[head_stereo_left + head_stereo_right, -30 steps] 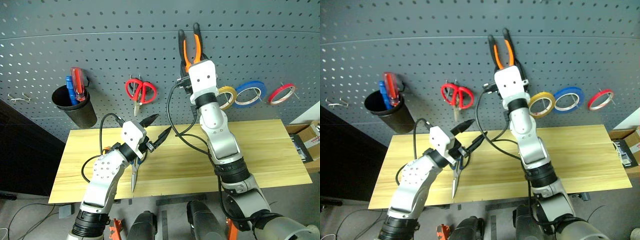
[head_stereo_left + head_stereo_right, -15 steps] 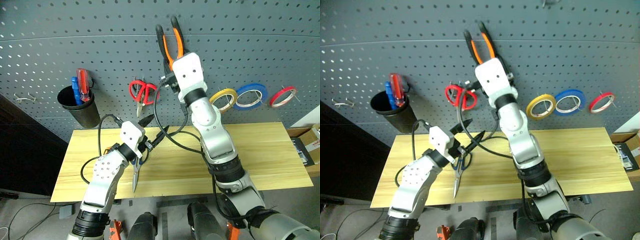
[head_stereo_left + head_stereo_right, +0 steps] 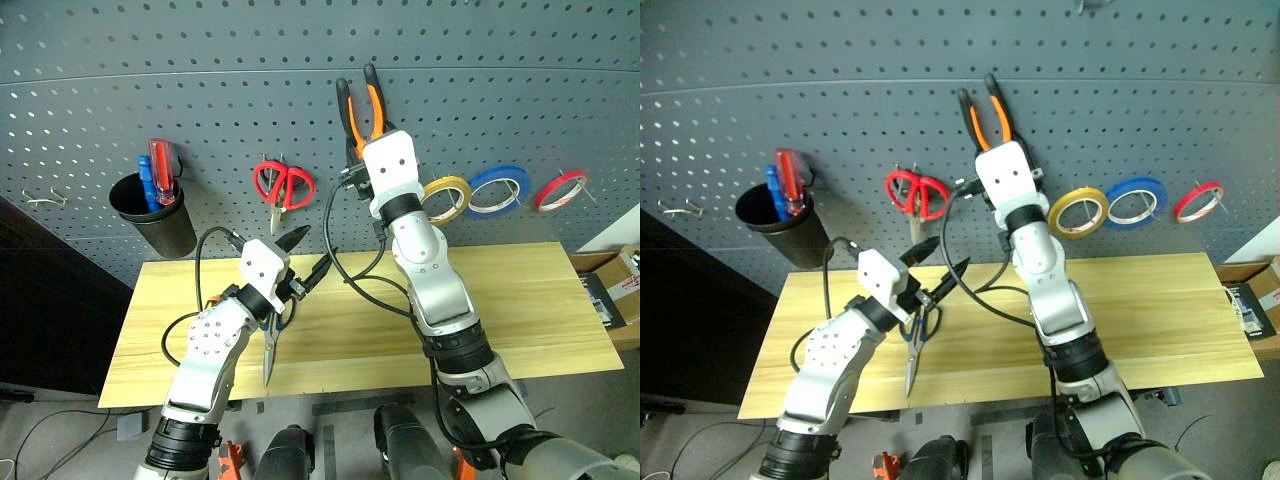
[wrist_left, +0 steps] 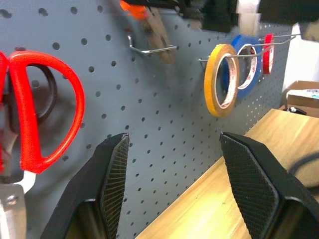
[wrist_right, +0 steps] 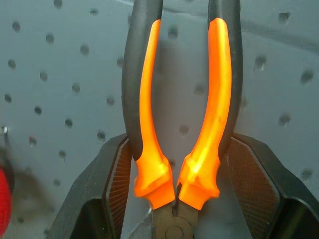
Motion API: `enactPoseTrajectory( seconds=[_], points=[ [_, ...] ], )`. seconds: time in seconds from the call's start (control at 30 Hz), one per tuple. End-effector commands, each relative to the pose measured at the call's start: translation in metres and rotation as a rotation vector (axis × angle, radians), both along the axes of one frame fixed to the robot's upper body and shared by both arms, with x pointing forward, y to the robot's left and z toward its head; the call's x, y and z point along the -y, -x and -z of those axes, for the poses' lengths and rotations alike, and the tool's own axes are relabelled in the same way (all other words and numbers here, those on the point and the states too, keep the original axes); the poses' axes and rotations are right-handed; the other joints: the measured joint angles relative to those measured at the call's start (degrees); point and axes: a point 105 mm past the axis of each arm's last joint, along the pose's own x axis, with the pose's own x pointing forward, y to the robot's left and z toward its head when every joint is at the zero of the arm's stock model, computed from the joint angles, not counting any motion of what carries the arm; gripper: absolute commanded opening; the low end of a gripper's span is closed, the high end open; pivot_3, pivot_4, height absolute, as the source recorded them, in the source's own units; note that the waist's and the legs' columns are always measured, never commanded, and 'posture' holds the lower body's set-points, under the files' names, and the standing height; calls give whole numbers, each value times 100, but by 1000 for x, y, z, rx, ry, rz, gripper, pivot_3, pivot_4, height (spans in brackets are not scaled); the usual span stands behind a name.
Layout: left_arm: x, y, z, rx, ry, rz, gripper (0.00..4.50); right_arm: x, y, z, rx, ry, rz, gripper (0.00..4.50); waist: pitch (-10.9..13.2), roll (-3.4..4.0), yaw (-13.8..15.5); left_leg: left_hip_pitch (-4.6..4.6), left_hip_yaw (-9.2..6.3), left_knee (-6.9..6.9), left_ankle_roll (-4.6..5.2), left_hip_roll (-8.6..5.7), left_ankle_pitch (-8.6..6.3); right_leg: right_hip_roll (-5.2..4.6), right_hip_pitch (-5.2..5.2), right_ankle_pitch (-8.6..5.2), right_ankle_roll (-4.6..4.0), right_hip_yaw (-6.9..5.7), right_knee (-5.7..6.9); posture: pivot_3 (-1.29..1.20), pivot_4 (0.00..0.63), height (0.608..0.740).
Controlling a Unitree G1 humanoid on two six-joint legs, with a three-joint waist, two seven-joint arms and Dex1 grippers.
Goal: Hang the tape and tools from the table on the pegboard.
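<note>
Right gripper [image 5: 174,199] closed on the pliers [image 3: 362,105], handles up against the pegboard [image 3: 200,60]. Left gripper [image 3: 305,258] open and empty above the scissors [image 3: 270,345] on the table [image 3: 540,300].

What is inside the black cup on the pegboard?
The cup holds a red-handled screwdriver and a blue-handled one, handles sticking up. Their shafts and tips are hidden by the cup's wall, as is anything else inside.

- The surface [image 3: 520,300] is a light yellowish wooden top with visible grain.
- Dark-handled scissors [image 3: 911,363] lie on it near its left front, blades toward the front edge.
</note>
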Motion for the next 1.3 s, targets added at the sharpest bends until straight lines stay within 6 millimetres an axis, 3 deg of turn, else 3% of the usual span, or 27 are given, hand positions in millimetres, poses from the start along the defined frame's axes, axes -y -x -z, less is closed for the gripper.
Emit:
enactPoseTrajectory(
  seconds=[0.03,0.17,0.37,0.53,0.67,0.8,0.97,1.13,1.3],
  points=[
    [1,0,-6,24,4,-9,3095,6,0,8,-73,-55,-11,2622,0,0,0,0,0,0,0,0,0,0,0,0,0,0,0,-23,212,740],
    [2,0,-3,11,-5,-10,3095,12,3,19,-119,-61,-6,2622,-26,1,6,3,-2,0,0,1,0,0,3,0,0,-1,0,-26,214,740],
    [1,-1,12,-57,-70,-13,3095,21,16,32,-211,-59,-21,4486,-44,-1,15,5,-2,0,1,-1,0,0,7,0,0,0,1,-30,220,740],
    [-15,3,51,-245,-201,-36,3095,26,36,68,-462,15,-120,4486,-45,0,3,6,-4,-5,2,2,-1,1,6,0,0,1,0,-38,225,740],
    [-42,10,91,-482,-320,-136,3095,23,56,85,-586,69,-225,4486,-44,1,4,6,-7,-6,3,1,-2,1,6,0,0,1,0,-38,230,740],
    [-62,33,118,-660,-414,-162,3256,15,85,109,-715,147,-370,4500,-44,0,10,7,-11,-8,5,0,-3,13,7,0,-1,0,-2,-33,236,740],
    [-80,45,135,-813,-442,-259,4485,10,99,113,-759,186,-451,4500,-43,0,50,7,-18,-6,6,-1,-2,0,14,1,-2,-5,-4,-27,245,740],
    [-94,42,153,-945,-445,-395,4485,1,110,110,-778,204,-541,4500,-42,-2,69,26,-26,-7,10,-1,-5,-1,35,1,-3,-10,-5,-29,252,740],
    [-85,29,166,-974,-488,-414,4485,-1,111,109,-784,211,-551,4500,-41,-3,93,30,-26,-7,7,-2,-3,-1,38,1,-4,-11,-6,-47,254,740]
  ],
)
